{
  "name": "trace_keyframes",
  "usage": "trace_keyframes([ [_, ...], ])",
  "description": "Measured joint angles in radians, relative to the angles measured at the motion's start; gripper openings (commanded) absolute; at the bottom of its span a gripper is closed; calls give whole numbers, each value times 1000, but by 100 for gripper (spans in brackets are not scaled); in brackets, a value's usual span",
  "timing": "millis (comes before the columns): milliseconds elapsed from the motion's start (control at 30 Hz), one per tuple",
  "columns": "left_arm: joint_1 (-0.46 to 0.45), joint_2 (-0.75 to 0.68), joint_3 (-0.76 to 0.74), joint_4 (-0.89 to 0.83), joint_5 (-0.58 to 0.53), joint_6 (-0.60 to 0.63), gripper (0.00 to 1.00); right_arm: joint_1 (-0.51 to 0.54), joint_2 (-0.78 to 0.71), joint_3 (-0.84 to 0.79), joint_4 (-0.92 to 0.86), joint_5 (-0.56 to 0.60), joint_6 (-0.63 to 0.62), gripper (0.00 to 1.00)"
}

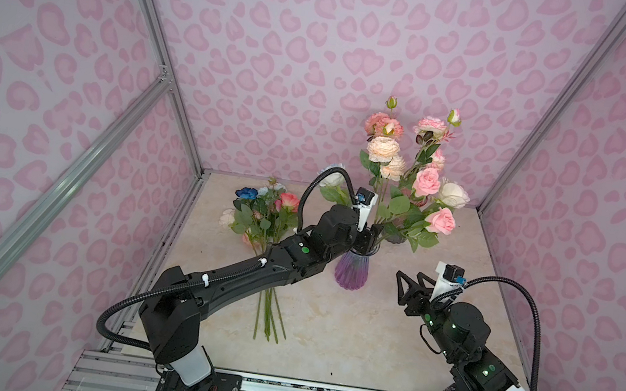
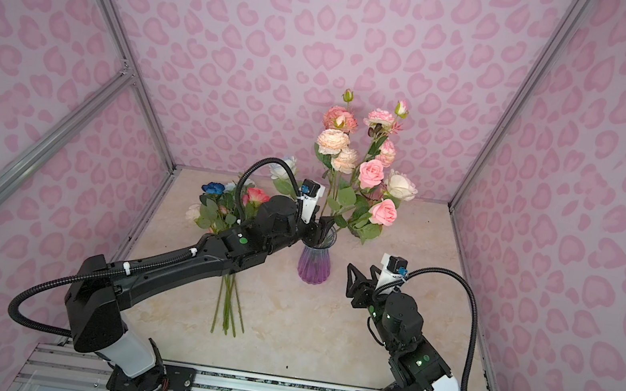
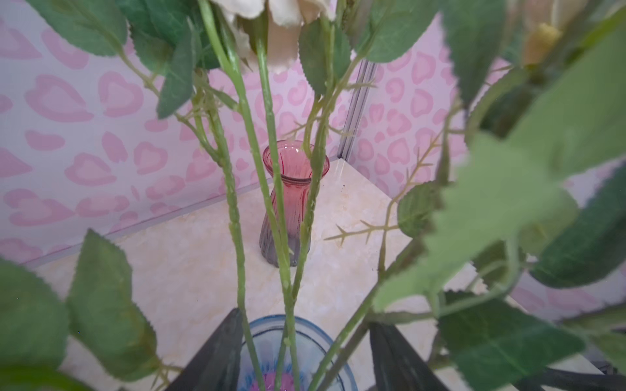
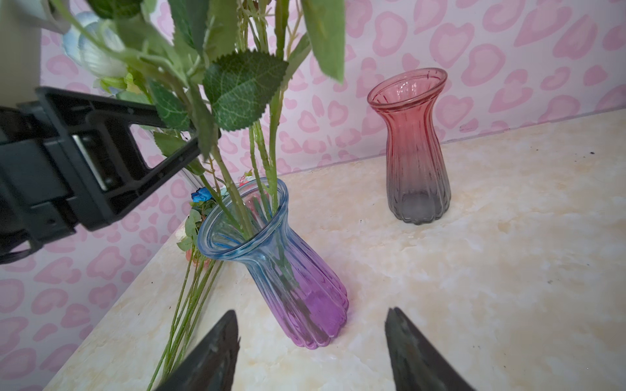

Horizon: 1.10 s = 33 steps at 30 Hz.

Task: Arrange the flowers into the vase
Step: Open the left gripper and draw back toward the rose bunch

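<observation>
Left gripper (image 3: 305,320) — spread around placed stems (image 3: 271,169) at vase (image 4: 288,270) mouth. Loose flowers (image 1: 262,214) left of it, long axis front-to-back — left arm (image 1: 249,275) nearer. Right gripper (image 1: 411,282) spread, empty.

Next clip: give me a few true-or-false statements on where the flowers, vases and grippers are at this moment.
1. The red-grey vase is empty. True.
2. The right gripper holds a flower. False: it is open and empty.
3. Every flower is in a vase. False: a bunch lies on the table, under the left arm.
4. The left gripper is at the mouth of the blue-purple vase. True.
5. The deep blue flower stands in a vase. False: it lies with the bunch.
</observation>
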Motion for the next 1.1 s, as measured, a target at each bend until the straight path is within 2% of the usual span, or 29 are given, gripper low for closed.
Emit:
trace_keyframes([
  [200, 0, -24, -11, -105, -16, -46, 63, 0, 10, 0, 0, -1, 0, 68],
  [400, 0, -53, 5, -172, -20, -64, 69, 0, 22, 22, 1, -24, 1, 63],
  [433, 0, -57, 13, -182, -21, -64, 75, 2, 25, 27, 1, -34, 2, 63],
  [500, 0, -63, 32, -203, -21, -66, 98, 6, 36, 40, 2, -51, 9, 62],
  [800, 0, -123, 20, -262, 3, -79, 100, 24, 75, 72, 9, -72, 7, 62],
  [900, 0, -171, -3, -264, 8, -79, 97, 24, 77, 80, 10, -76, 6, 62],
  [1100, 0, -349, -155, -249, 3, -83, 90, 24, 74, 82, 5, -75, -4, 63],
])
